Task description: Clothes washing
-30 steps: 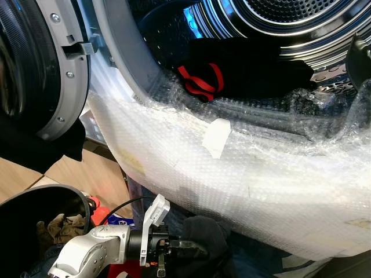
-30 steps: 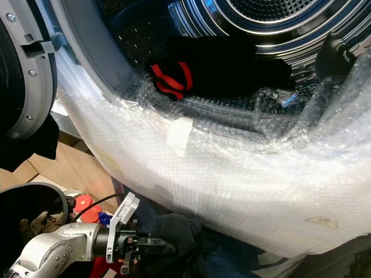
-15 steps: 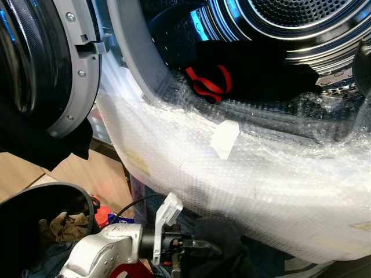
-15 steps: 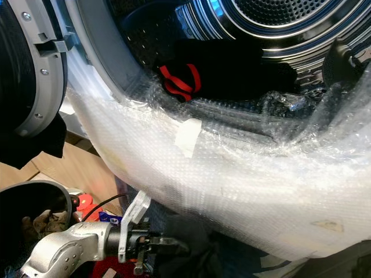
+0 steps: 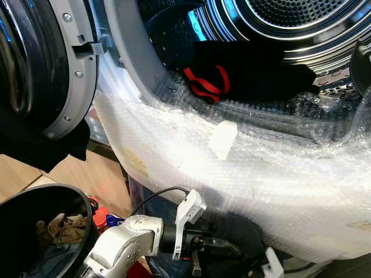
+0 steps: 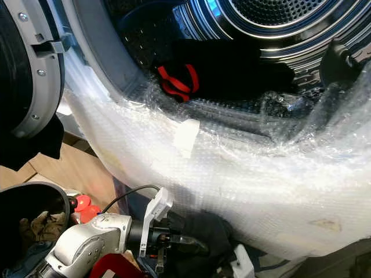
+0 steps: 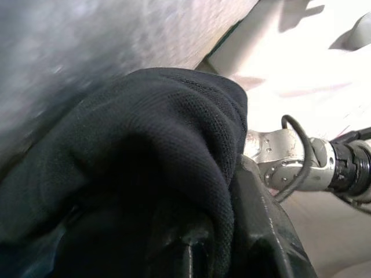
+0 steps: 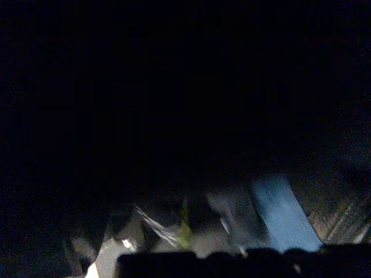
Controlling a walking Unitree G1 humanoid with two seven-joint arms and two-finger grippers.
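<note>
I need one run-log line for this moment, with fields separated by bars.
phase: loading | left gripper: holding black garment below bubble-wrapped door rim | drum: dark clothes inside | right arm: moving

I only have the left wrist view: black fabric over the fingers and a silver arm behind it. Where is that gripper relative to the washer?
Observer: Left gripper is low, under the bubble wrap that covers the washer's front below the drum opening.
Operator: Anything already inside the drum?
Observer: Yes, a black garment with red straps lies at the front of the drum.
Operator: Where is the remaining laundry?
Observer: A dark laundry basket stands to the robot's left with a brown garment inside.
Operator: Door state?
Observer: The washer door is swung open at the left.
</note>
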